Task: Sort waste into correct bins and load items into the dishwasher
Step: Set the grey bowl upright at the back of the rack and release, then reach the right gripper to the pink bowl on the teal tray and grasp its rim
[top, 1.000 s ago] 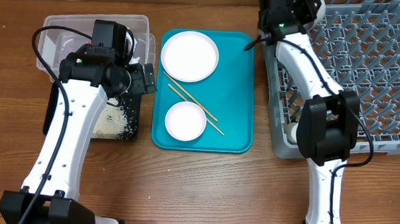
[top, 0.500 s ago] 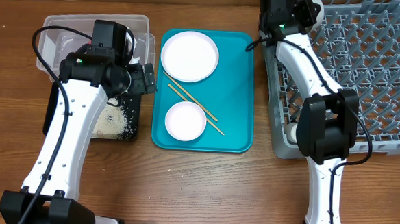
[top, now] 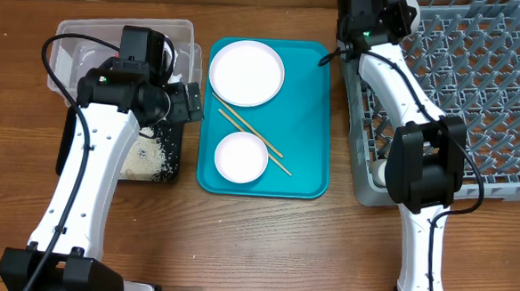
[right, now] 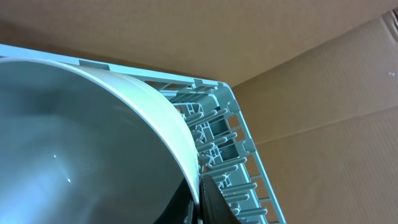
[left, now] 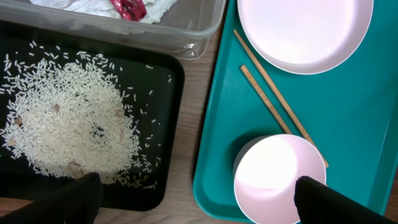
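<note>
The right arm's jaws are pressed together on the rim of a white bowl [right: 81,137], held up at the far left corner of the grey dish rack [top: 478,77]; the bowl's edge sits just beside the rack's pegs, and whether it touches them cannot be told. A cardboard wall [right: 298,81] stands close behind that corner. The left arm's jaws stand wide apart and hold nothing. One of the fingertips [left: 81,199] hangs over the near edge of the black tray [left: 177,124], the other over the teal tray [left: 214,124] just beside the small bowl [left: 280,177]. Loose rice [left: 68,118] lies spread in the black tray, which sits against the clear tub [left: 205,28] holding the crumpled napkin [left: 93,5] and red wrapper [left: 127,7]. A narrow strip of bare bench [top: 237,242] parts the two trays. The chopsticks [top: 251,136] lie slantwise between the small bowl and the large plate [top: 246,72]. Only a thin gap separates the teal tray from the rack; the bench in front lies open.
</note>
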### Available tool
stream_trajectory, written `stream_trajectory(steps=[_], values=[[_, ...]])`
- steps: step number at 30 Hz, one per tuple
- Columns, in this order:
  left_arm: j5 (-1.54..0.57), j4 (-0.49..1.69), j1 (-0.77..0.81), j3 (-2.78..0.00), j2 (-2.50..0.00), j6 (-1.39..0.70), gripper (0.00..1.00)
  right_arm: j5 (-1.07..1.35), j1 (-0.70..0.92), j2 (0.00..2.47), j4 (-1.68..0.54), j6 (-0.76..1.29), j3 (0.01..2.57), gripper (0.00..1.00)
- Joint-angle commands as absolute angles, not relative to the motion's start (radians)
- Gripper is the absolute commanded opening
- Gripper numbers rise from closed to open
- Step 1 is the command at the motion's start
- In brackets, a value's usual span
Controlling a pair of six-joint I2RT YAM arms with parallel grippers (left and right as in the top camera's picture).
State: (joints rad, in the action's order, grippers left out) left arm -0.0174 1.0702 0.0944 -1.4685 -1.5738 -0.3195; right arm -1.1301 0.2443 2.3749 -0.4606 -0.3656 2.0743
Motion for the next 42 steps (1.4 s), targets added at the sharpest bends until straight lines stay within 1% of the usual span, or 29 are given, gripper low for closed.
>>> stream_trajectory(steps=[1, 9, 10, 11, 13, 17, 18, 22, 26, 31, 34, 36, 39, 41, 42], values=[[-0.008, 1.069, 0.095, -1.49, -1.576, -0.329, 1.0, -1.121, 0.238, 2.386, -0.462, -0.34, 2.072, 0.04], [-0.008, 1.069, 0.095, -1.49, -1.576, -0.329, 1.0, -1.121, 0.244, 2.386, -0.483, -0.339, 2.041, 0.04], [-0.008, 1.069, 0.095, -1.49, -1.576, -0.329, 1.0, -1.121, 0.248, 2.386, -0.483, -0.339, 2.041, 0.08], [-0.008, 1.069, 0.095, -1.49, -1.576, -0.329, 1.0, -1.121, 0.252, 2.386, -0.483, -0.339, 2.041, 0.15], [-0.008, 1.069, 0.095, -1.49, -1.576, -0.329, 1.0, -1.122, 0.261, 2.386, -0.483, -0.339, 2.041, 0.22], [-0.008, 1.069, 0.095, -1.49, -1.576, -0.329, 1.0, -1.125, 0.279, 2.386, -0.488, -0.339, 2.041, 0.24], [-0.008, 1.069, 0.095, -1.49, -1.576, -0.329, 1.0, -1.126, 0.292, 2.386, -0.501, -0.339, 2.041, 0.28], [-0.008, 1.069, 0.095, -1.49, -1.576, -0.329, 1.0, -1.145, 0.317, 2.386, -0.53, -0.339, 2.041, 0.29], [-0.008, 1.069, 0.095, -1.49, -1.576, -0.329, 1.0, -1.208, 0.341, 2.386, -0.53, -0.339, 2.042, 0.38], [-0.008, 1.069, 0.095, -1.49, -1.576, -0.329, 1.0, -1.241, 0.375, 2.384, -0.53, -0.339, 2.043, 0.45], [-0.008, 1.069, 0.095, -1.49, -1.576, -0.329, 1.0, -1.237, 0.399, 2.374, -0.53, -0.319, 2.043, 0.52], [-0.008, 1.069, 0.095, -1.49, -1.576, -0.329, 1.0, -1.228, 0.412, 2.363, -0.531, -0.295, 2.043, 0.58], [-0.008, 1.069, 0.095, -1.49, -1.576, -0.329, 1.0, -1.174, 0.427, 2.341, -0.548, -0.271, 2.043, 0.63], [-0.008, 1.069, 0.095, -1.49, -1.576, -0.329, 1.0, -1.064, 0.441, 2.299, -0.615, -0.182, 2.043, 0.75], [-0.008, 1.069, 0.095, -1.49, -1.576, -0.329, 1.0, -1.002, 0.444, 2.281, -0.645, -0.143, 2.043, 0.86]])
